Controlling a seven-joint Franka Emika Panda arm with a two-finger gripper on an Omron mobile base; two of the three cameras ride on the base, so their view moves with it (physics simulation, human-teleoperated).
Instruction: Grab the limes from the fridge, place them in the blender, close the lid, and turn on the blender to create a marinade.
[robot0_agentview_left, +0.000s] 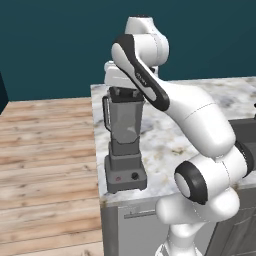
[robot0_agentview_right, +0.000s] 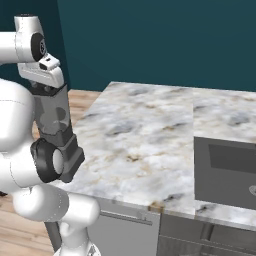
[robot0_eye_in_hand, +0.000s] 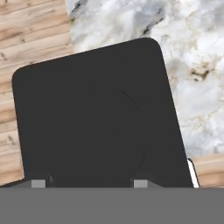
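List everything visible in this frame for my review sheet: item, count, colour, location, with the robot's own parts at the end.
blender: one, grey translucent jar on a dark grey base with a red button and black knob, at the counter's left front corner.
lid: one, black, square, directly under the hand over the jar top.
counter: one, white and grey marble, over grey cabinet fronts.
sink: one, dark grey, set in the counter's right part.
floor: light wood planks, left of the counter.
wall: dark teal, behind.
arm: one, white with dark joints, reaching over the blender.
pincer: one, dark tips, open over the lid.
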